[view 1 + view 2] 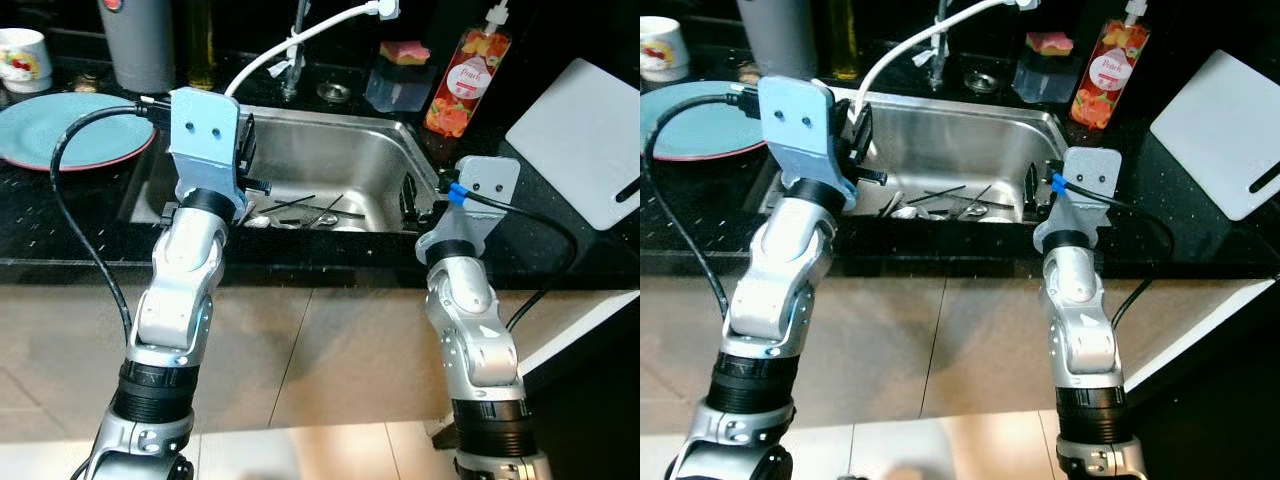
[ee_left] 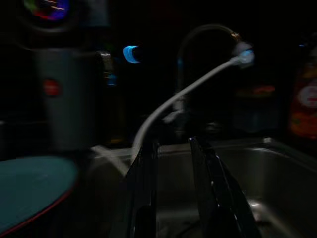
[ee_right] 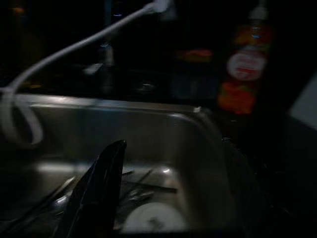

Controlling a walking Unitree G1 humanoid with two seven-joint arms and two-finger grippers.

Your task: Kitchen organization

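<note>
A stainless sink (image 1: pixel 330 150) is set into a black counter (image 1: pixel 60 215), and the things to be sorted lie on its floor: several thin dark utensils (image 1: pixel 305 208), their long axes running mostly from the sink's left side toward its right, crossing one another, with a pale round piece (image 3: pixel 148 218) near the front wall. Their ends are hard to make out; the front rim and both arms hide part of the pile. The left gripper (image 2: pixel 173 198) hangs over the sink's left front corner, its two black fingers standing a narrow gap apart with nothing between them. The right gripper (image 1: pixel 412 205) sits at the sink's right front corner; one finger (image 3: pixel 96 193) shows plainly, the other is only a dim shape against the sink's right wall, wide apart from the first and empty. A white hose (image 1: pixel 290 45) curves from the faucet down to the sink's left edge. On the counter's left lies a teal plate (image 1: pixel 70 130), cut off by the frame; a red soap bottle (image 1: pixel 465 80) stands behind the sink's right back corner, and a white cutting board (image 1: pixel 585 140) rests at the counter's right. The sink's middle is open between the two grippers.
</note>
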